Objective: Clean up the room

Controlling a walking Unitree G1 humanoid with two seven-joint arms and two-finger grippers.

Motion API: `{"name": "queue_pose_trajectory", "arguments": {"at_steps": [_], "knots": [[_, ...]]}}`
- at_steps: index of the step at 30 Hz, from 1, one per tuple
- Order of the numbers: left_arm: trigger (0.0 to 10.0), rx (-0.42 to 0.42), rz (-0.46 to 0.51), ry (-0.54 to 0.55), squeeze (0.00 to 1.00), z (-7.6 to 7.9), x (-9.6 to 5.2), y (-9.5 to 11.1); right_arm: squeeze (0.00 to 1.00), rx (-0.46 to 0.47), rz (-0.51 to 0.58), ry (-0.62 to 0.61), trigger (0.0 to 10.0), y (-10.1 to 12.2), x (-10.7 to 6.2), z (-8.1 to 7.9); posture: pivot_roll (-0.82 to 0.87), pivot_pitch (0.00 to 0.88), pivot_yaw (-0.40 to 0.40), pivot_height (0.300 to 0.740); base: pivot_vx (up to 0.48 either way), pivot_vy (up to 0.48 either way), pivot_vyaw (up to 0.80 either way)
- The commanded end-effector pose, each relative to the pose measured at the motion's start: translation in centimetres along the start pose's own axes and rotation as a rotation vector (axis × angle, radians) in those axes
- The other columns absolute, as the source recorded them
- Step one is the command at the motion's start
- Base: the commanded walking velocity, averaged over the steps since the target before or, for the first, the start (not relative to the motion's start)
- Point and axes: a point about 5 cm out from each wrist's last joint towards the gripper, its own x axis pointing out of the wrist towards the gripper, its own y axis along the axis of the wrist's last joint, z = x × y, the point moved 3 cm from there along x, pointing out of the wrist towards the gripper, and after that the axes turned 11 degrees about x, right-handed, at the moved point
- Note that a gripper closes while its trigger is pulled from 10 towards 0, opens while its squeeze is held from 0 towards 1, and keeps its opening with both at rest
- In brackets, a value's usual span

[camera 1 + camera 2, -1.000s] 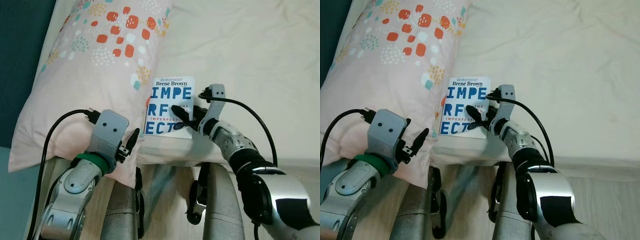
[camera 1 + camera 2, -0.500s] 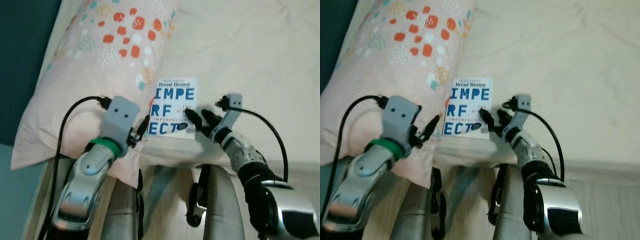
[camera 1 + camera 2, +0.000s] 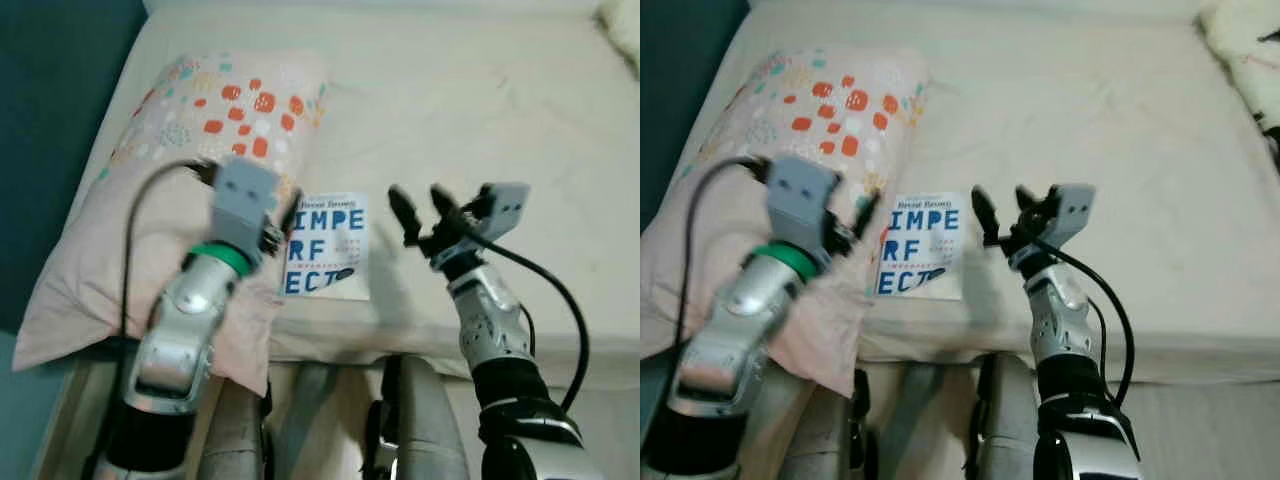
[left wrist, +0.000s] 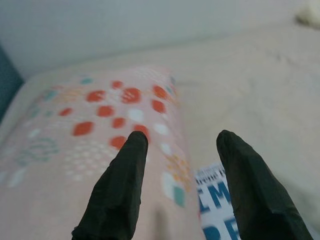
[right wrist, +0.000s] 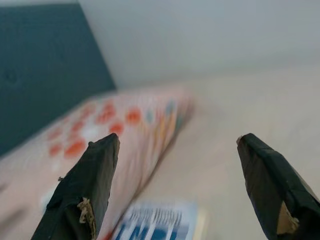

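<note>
i see the right gripper point(image 3: 418, 208) raised above the bed point(image 3: 520, 110), its two black fingers spread wide with nothing between them; the book point(image 3: 325, 245) lies flat on the sheet just beside and below this gripper, toward my left arm, and the fingers do not touch it; in the right wrist view the fingers point(image 5: 85, 190) frame the scene, with the book point(image 5: 160, 227) low between them, blurred and cut off by the frame edge, so i cannot read its lettering there.

the left gripper point(image 3: 866, 215) sits over the near edge of the pillow point(image 3: 170, 150), just beside the book's left side; from the head views its fingers are largely hidden behind the grey wrist block, so i read them from the left wrist view, where the fingers point(image 4: 122, 190) stand apart and hold nothing; ahead of them lies the spotted pillow, and a corner of the book point(image 4: 220, 205) shows between them, partly covered by the right-hand finger.

the book cover shows large blue letters, "impe", "rf", "ect"; the author line at its top is too blurred to read; its left edge lies against the pillow, and i cannot tell whether it is tucked under it; a pale fluffy thing point(image 3: 1245, 50) at the far right corner of the bed is cut off and i cannot identify it; the dark teal wall point(image 3: 50, 100) runs beyond the pillow.
</note>
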Motion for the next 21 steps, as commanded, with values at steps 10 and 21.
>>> {"name": "queue_pose_trajectory", "arguments": {"at_steps": [10,21], "knots": [[10.0,-0.034,-0.076,0.078,0.00,-1.0,-1.3,-2.8,0.00,-0.065,-0.006,-0.004,10.0,0.4,-0.4,0.0,0.01,0.000,-0.040,0.659,0.000,0.000,0.00],[10.0,-0.052,-0.042,0.059,0.00,0.0,-0.1,-2.3,0.00,-0.072,-0.020,-0.022,10.0,0.9,-0.7,-0.3,0.00,0.000,-0.043,0.697,0.000,0.000,0.00]]}}
